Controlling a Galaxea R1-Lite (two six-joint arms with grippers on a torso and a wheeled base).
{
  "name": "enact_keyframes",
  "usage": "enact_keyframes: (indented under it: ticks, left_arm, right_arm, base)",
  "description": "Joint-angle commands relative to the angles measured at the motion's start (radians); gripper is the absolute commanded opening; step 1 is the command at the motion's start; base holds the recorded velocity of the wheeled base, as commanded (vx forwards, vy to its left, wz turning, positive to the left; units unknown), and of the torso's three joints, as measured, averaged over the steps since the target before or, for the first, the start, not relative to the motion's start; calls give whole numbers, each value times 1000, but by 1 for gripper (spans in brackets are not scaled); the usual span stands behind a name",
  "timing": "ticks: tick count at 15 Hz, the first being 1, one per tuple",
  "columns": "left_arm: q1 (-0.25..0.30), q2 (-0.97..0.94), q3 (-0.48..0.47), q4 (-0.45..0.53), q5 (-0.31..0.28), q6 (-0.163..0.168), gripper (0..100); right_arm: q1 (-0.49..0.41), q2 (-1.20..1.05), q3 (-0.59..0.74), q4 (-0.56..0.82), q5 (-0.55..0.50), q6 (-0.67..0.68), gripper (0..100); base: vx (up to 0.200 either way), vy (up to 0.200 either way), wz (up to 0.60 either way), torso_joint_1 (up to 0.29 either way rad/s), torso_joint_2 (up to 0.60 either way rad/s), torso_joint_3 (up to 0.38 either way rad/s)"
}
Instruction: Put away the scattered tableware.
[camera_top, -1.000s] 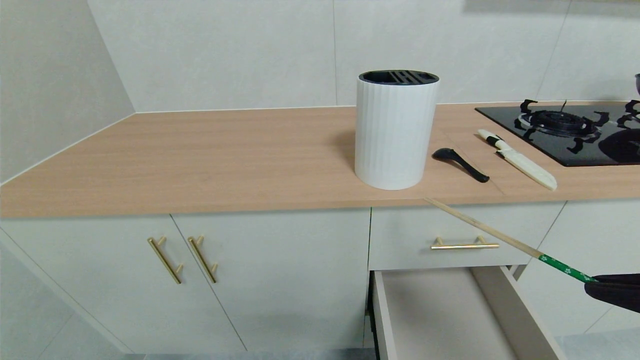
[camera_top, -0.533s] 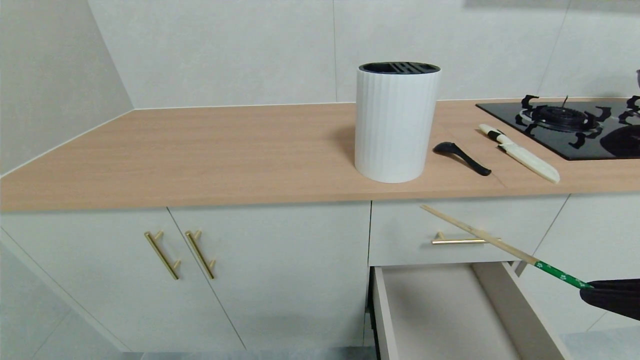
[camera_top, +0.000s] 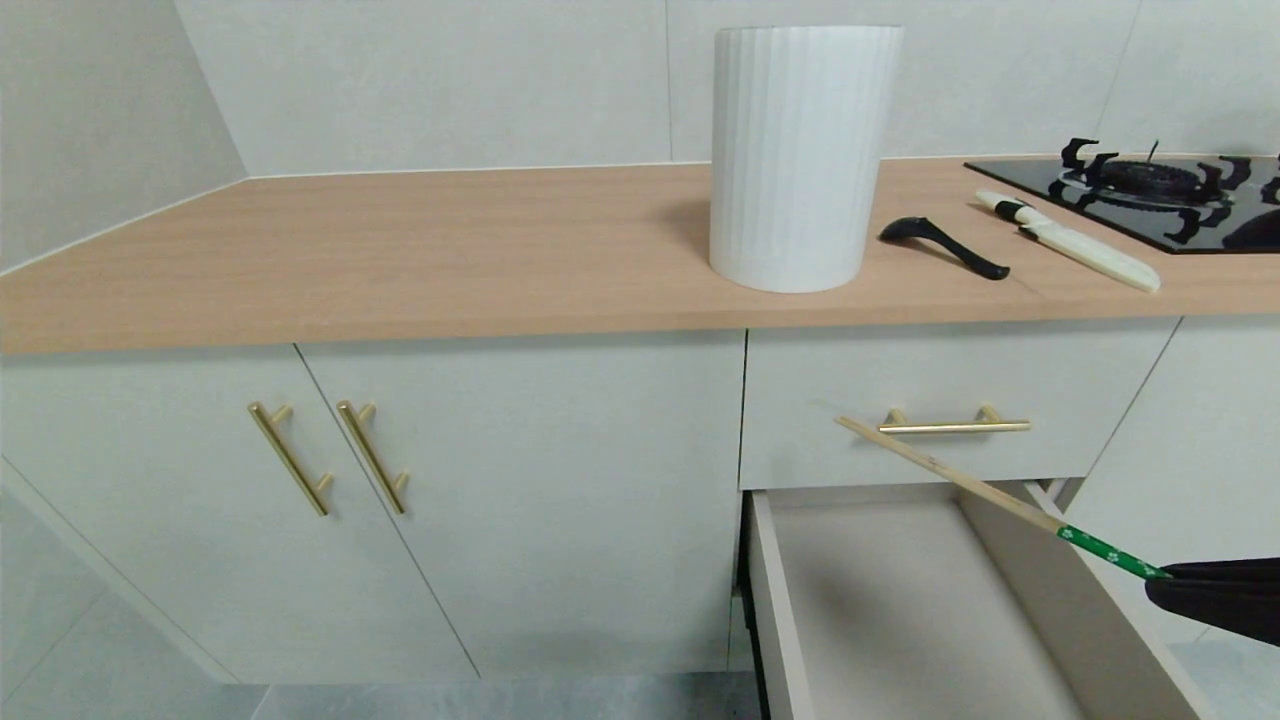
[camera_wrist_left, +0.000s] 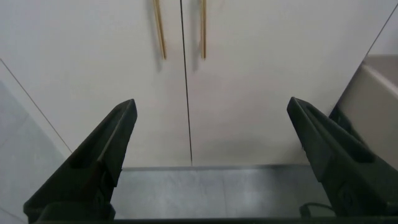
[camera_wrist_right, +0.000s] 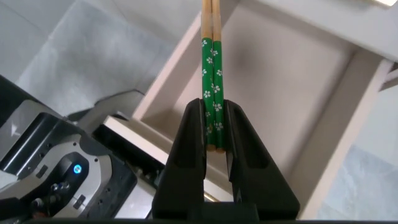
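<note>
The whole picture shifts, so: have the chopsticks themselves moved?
Yes, down: tip of the chopsticks left the countertop edge, now level with the drawer handle.

The right tool (camera_top: 1160, 578) carried the chopsticks (camera_top: 1000, 497) down from the worktop (camera_top: 400, 260) edge to above the open drawer (camera_top: 770, 600); the head camera dipped too.

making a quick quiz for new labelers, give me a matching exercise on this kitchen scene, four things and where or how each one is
Things:
1. chopsticks
2. black spoon
3. knife
4. lower drawer

Place or state:
a. lying on the countertop nearest the hob
b. pulled open
c. clamped in the right gripper
d. lying on the countertop between the white holder and the knife

Pairs: 1-c, 2-d, 3-a, 4-b
</note>
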Motion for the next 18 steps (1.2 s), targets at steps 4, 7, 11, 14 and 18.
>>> enact_keyframes:
  ticks: [4,7,11,14,18]
  left_arm:
    - [0,2,0,-1,1,0,100]
    - [0,2,0,-1,1,0,100]
    - [0,2,0,-1,1,0,100]
    - [0,2,0,-1,1,0,100]
    - [0,2,0,-1,1,0,100]
  right_arm:
    - [0,25,7,0,1,0,0]
    - [0,28,12,0,1,0,0]
    - [6,47,18,-2,1,-2,0]
    - [6,73,24,-2,1,-3,0]
    - [6,145,29,-3,-1,0,0]
  base:
    - [0,0,0,-65,261,177]
    - [0,0,0,-6,22,14]
    - [0,0,0,0,0,0]
    - [0,0,0,0,0,0]
    - [0,0,0,0,0,0]
